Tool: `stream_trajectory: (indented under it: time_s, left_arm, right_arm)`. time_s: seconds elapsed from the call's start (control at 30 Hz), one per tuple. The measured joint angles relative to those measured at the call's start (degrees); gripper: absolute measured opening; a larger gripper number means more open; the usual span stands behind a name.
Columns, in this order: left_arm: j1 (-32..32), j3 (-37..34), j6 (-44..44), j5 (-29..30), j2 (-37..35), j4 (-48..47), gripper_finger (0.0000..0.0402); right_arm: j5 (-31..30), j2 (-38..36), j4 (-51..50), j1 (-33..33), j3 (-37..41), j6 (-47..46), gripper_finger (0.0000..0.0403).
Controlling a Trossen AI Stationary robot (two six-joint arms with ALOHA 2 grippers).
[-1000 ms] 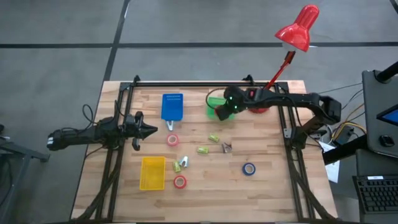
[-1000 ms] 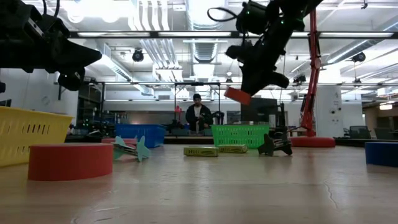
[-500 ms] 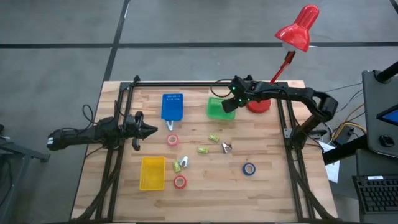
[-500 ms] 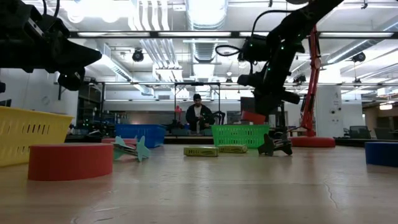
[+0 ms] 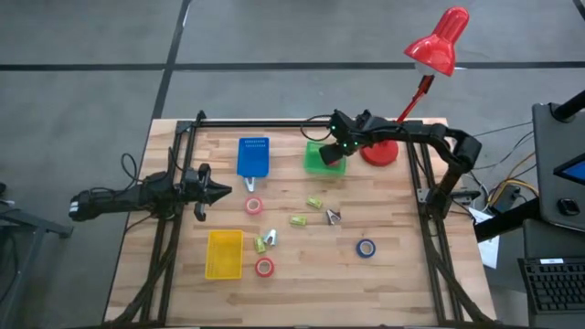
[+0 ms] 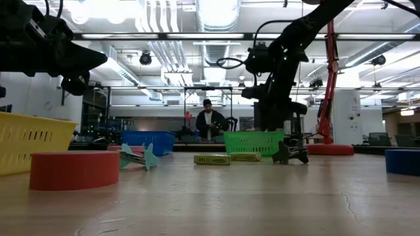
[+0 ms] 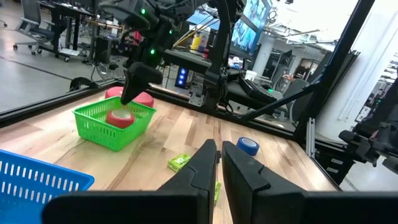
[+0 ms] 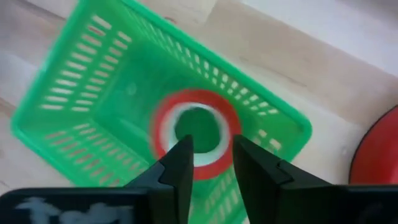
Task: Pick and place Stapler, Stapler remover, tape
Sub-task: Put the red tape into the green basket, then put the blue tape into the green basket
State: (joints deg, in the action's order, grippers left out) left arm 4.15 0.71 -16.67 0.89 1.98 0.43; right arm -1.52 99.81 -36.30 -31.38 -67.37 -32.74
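My right gripper [image 5: 335, 153] hangs open over the green bin [image 5: 320, 159] at the table's far middle, fingers pointing down; it touches nothing. A red tape roll with a pale centre [image 8: 196, 134] lies in that bin, below the fingers; it also shows in the left wrist view [image 7: 119, 118]. Two more red rolls [image 5: 254, 206] [image 5: 264, 267] and a blue roll [image 5: 366, 248] lie flat on the table. Small yellow-green pieces [image 5: 298, 219] and a grey staple remover [image 5: 334, 216] lie mid-table. My left gripper [image 5: 219, 192] waits shut and empty at the left.
A blue bin [image 5: 253, 155] stands left of the green one and a yellow bin [image 5: 225, 253] near the front left. A red desk lamp [image 5: 439, 41] has its base [image 5: 379, 152] right beside the green bin. A black frame rims the table.
My right gripper has gone toward the table's far edge and down over the green bin. The red tape roll that it carried at its fingertips has left them and now lies inside the green bin.
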Motion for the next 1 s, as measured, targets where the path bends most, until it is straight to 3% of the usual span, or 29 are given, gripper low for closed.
stream_trajectory:
  time_s: [0.43, 0.67, 1.0]
  left_arm:
    - [-0.01, 0.00, -0.01, 0.00, 0.02, 0.00, 0.0030]
    - [0.01, 0.00, 0.01, 0.00, 0.04, 0.00, 0.0030]
    - [0.00, 0.00, 0.00, 0.00, 0.04, 0.02, 0.0030]
  right_arm:
    - [4.08, -5.75, -10.04, 3.33, -3.48, 9.14, 0.0172]
    - [12.19, -11.53, -13.18, 10.19, -0.12, 17.68, 0.0181]
    - [12.52, -21.63, -15.58, 24.11, 13.01, 20.24, 0.0169]
